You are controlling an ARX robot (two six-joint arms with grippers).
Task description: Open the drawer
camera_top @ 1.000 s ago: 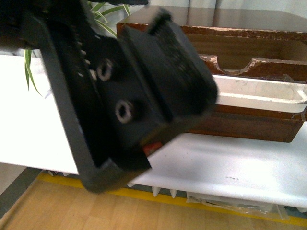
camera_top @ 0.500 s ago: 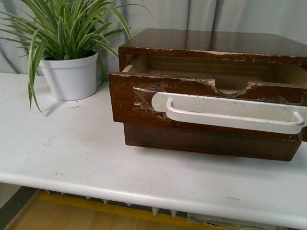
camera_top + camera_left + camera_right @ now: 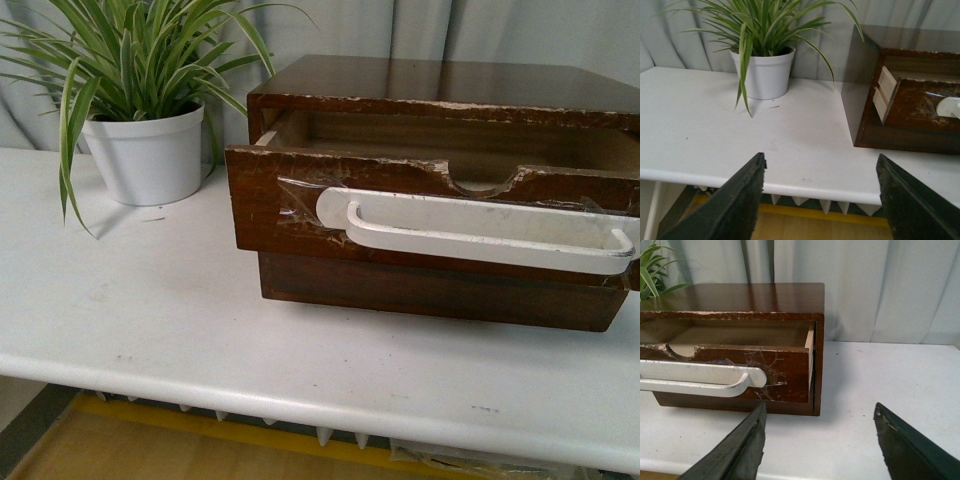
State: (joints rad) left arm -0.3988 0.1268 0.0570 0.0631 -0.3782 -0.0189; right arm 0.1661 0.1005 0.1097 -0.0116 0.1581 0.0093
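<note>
The drawer (image 3: 290, 205) is dark brown wood with chipped edges and a half-round notch. It stands pulled partly out of its cabinet (image 3: 440, 80), with a long white handle (image 3: 480, 232) taped across its front. In the right wrist view the drawer (image 3: 785, 370) and its handle (image 3: 700, 377) lie ahead of my open right gripper (image 3: 820, 412), which touches nothing. My left gripper (image 3: 821, 165) is open over the table's front edge, well clear of the drawer (image 3: 920, 107). Neither gripper shows in the front view.
A spider plant in a white pot (image 3: 148, 155) stands on the white table (image 3: 150, 320) to the left of the cabinet. A plain lower drawer front (image 3: 430, 292) sits under the open one. Grey curtains hang behind.
One second ago an arm filled the front view close to the camera; it has left that view. The drawer stands out about as far as half a second ago.
</note>
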